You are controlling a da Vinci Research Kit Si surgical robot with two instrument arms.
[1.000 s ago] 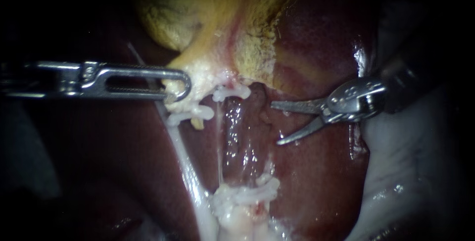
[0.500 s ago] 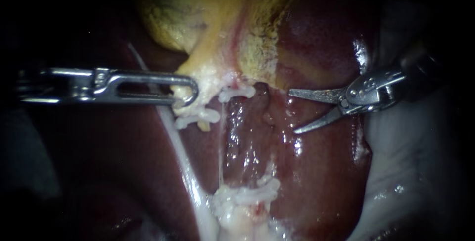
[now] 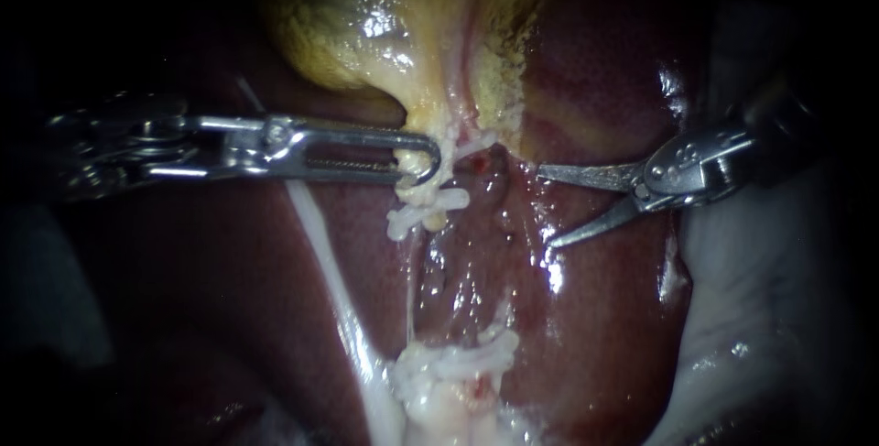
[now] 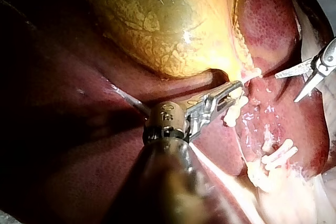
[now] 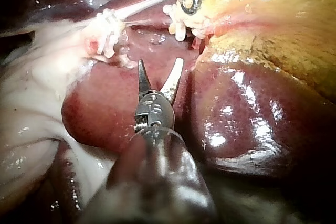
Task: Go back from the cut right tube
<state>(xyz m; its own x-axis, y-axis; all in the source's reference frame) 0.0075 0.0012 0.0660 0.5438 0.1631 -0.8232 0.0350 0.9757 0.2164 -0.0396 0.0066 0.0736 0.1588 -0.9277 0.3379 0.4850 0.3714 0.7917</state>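
The left instrument (image 3: 421, 164) is bright, polished metal, and the right instrument (image 3: 546, 207) is a greyer, satin steel. The liver (image 3: 595, 318) shines wet and smooth. The gallbladder (image 3: 366, 34) is slick, with a rough, grainy edge. The clips (image 3: 426, 217) look like matt white plastic.

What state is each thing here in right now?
Left instrument, jaws shut on gallbladder neck.
Right instrument, jaws open, holding nothing.
Gallbladder, gripped at its neck.
Right tube, cut, ends apart.
Left tube, cut, ends apart.
Clips, shut on tube ends.
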